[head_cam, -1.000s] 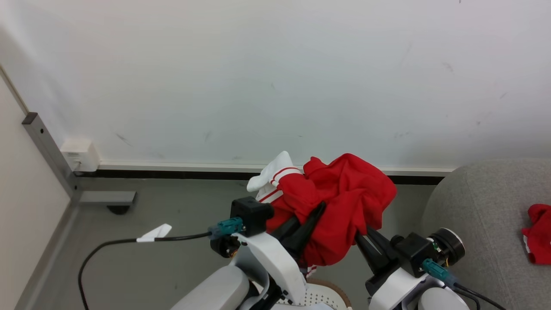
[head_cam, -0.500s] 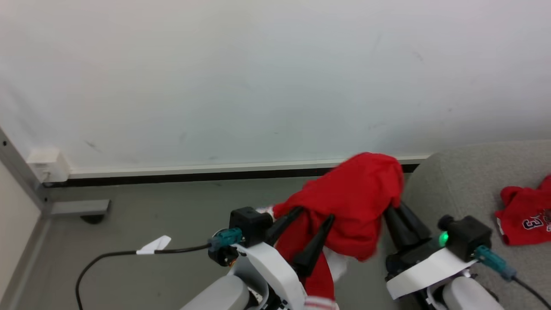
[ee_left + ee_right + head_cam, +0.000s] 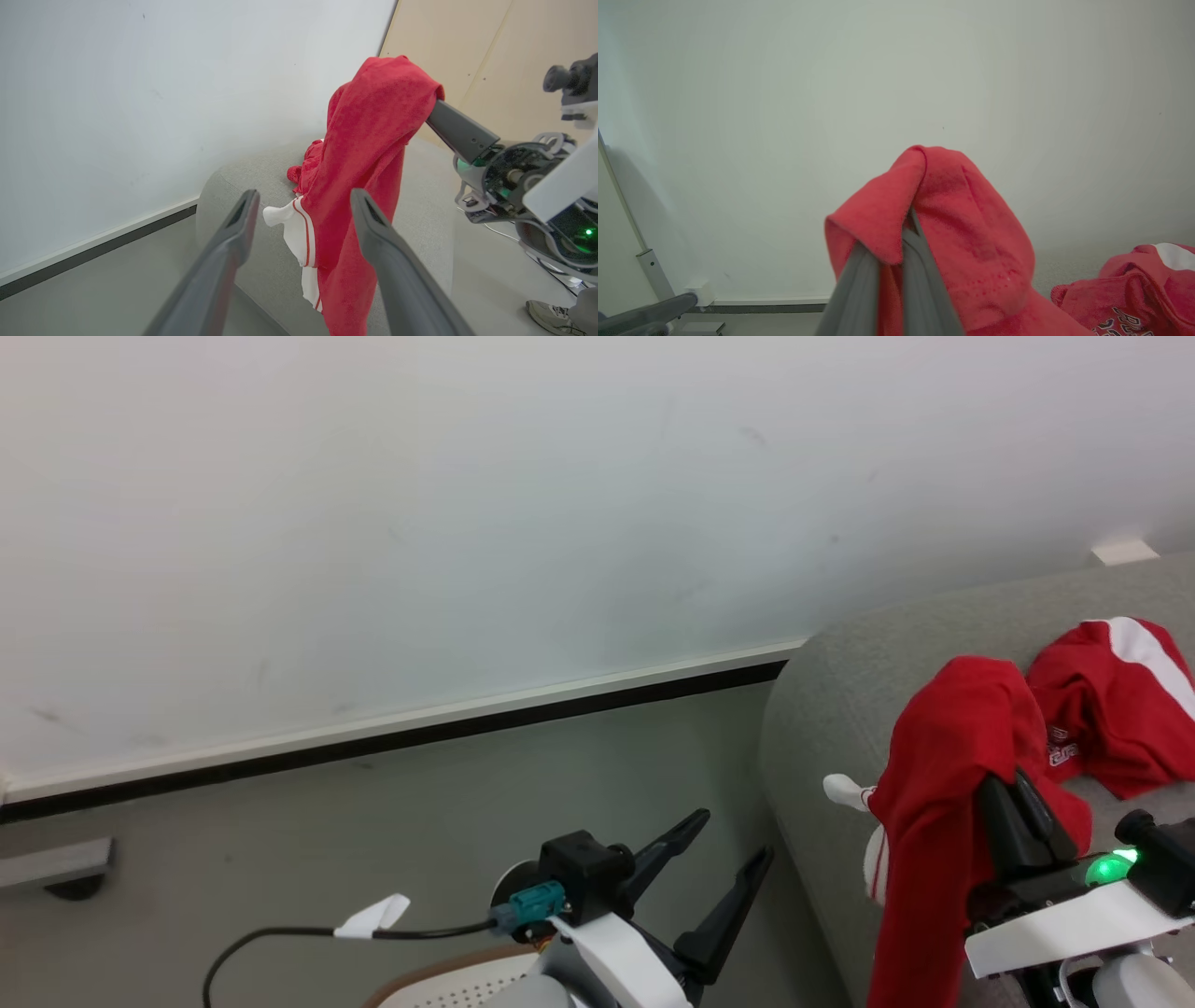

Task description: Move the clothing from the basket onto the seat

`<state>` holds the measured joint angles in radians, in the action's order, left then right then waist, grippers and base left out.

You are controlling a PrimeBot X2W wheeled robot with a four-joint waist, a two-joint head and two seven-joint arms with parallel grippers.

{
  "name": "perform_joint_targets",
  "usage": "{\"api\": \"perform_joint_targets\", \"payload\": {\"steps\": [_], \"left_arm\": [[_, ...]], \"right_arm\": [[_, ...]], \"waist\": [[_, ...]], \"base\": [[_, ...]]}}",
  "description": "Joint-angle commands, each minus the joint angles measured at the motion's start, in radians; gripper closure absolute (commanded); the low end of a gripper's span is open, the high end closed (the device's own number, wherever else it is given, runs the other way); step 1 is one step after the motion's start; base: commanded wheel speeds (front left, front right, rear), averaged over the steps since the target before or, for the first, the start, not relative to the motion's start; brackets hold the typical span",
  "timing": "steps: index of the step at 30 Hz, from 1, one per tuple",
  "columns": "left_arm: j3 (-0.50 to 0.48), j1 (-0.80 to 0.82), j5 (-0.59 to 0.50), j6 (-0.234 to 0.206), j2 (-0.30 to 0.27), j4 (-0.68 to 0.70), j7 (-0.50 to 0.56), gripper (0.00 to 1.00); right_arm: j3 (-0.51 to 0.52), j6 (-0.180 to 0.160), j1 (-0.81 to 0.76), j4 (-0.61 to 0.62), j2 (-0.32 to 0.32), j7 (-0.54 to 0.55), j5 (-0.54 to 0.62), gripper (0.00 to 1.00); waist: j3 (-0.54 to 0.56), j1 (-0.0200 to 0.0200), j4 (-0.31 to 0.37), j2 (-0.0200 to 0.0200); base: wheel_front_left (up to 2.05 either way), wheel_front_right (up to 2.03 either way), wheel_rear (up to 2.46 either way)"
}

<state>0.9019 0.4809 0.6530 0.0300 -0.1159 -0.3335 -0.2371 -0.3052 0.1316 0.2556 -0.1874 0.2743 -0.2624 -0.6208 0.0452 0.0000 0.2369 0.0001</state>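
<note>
A black cable point(image 3: 280, 933) with a white tag hangs from the left gripper's camera over the grey floor point(image 3: 280, 803) at the lower left of the head view. Next to it, at the bottom edge, the basket point(image 3: 448, 987) shows its brown rim and a strip of perforated white wall. Just right of the basket, the left gripper point(image 3: 728, 842) hangs over the floor with its fingers spread wide and nothing between them.

Further right is the rounded end of the sofa point(image 3: 831, 709). A red garment point(image 3: 934, 821) droops in front of that end, with a white striped part dangling on its left side. Whether the cloth touches the sofa cannot be told. The right gripper point(image 3: 1013, 803) holds the garment up from its top fold, fingers pressed together on the cloth.

Beyond it, a red jersey point(image 3: 1111, 709) with a white stripe and dark lettering lies crumpled on the sofa, well clear of the basket. A person's shoe point(image 3: 546, 315) stands on the floor at the lower right of the left wrist view.
</note>
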Motion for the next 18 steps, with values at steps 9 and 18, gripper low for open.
{"api": "perform_joint_targets", "payload": {"steps": [9,18], "left_arm": [[-0.01,0.01,-0.062,-0.004,-0.006,0.007,-0.023,0.0],[-0.03,-0.004,-0.109,-0.001,-0.007,0.005,-0.027,0.0]], "right_arm": [[0.044,-0.002,-0.089,0.054,-0.003,-0.003,-0.021,1.0],[0.039,-0.002,-0.111,0.098,0.008,-0.003,-0.09,1.0]], "waist": [[-0.023,0.0,0.157,-0.0001],[-0.035,0.0,0.217,-0.0001]], "base": [[0.0,0.0,0.0],[0.0,0.0,0.0]]}}
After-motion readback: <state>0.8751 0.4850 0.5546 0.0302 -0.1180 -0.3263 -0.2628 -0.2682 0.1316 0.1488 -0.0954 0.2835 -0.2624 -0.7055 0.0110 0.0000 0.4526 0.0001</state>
